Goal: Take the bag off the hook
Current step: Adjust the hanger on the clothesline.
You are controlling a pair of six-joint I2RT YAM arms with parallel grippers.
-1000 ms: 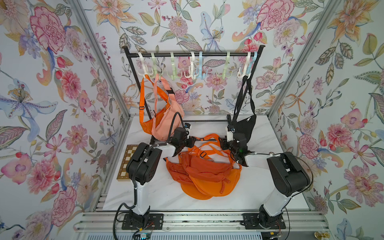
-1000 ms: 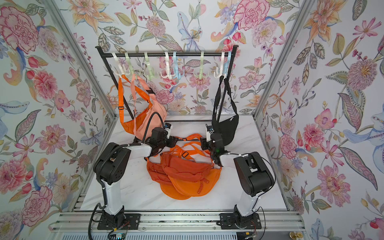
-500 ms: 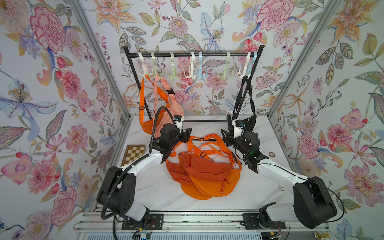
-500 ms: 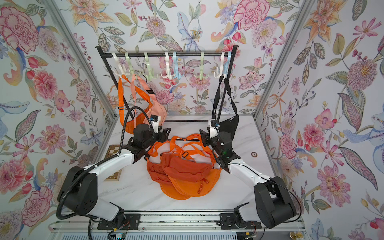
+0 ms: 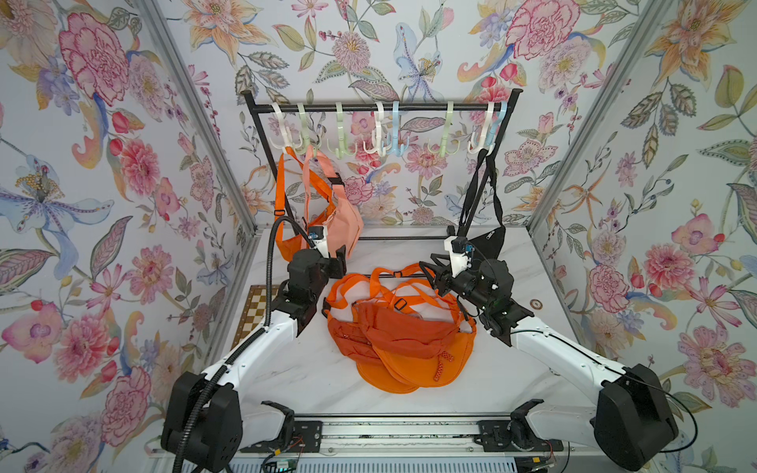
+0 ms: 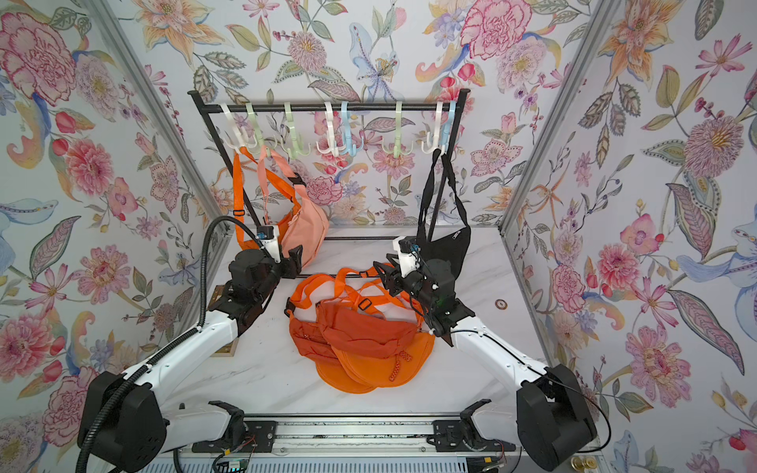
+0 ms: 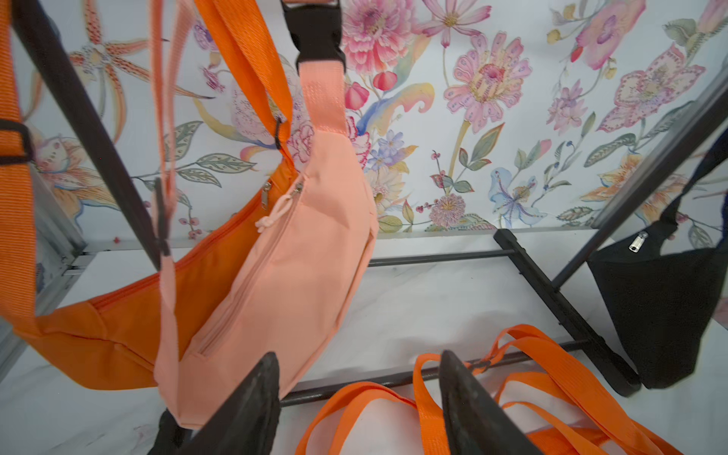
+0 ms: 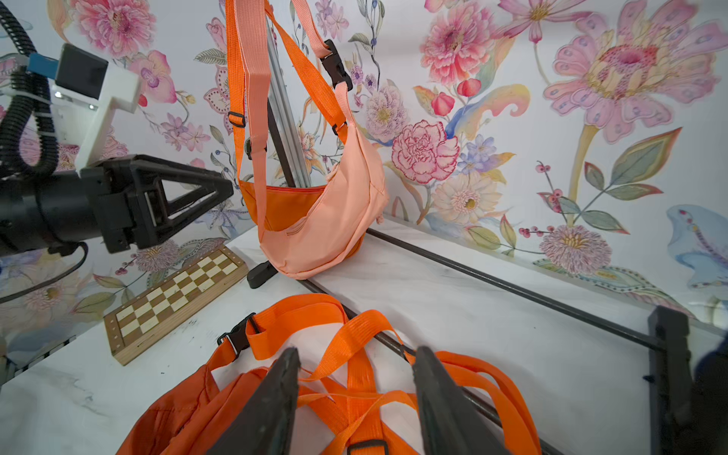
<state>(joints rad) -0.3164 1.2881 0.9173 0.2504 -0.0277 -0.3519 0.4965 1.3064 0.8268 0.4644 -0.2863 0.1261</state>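
Count: three crescent fabric bags hanging: orange bag (image 7: 98, 335), peach bag (image 7: 299, 256), black bag (image 7: 669, 307); left gripper (image 7: 358, 356), right gripper (image 8: 357, 350): jaws apart, empty.

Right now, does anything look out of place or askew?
The orange bags lie heaped in the middle of the table, straps tangled and draped over the rack's floor bar. A chessboard sits at the table's left edge and a small disc on the right; neither fits a bag task.

No word, brand, number or sign can be read anywhere, neither on the peach bag (image 5: 342, 223), the black bag (image 5: 489, 243), the orange bags (image 5: 413, 344) on the table (image 5: 311, 376), the hooks (image 5: 341, 139), the rack (image 5: 422, 107) nor the chessboard (image 8: 177, 291).
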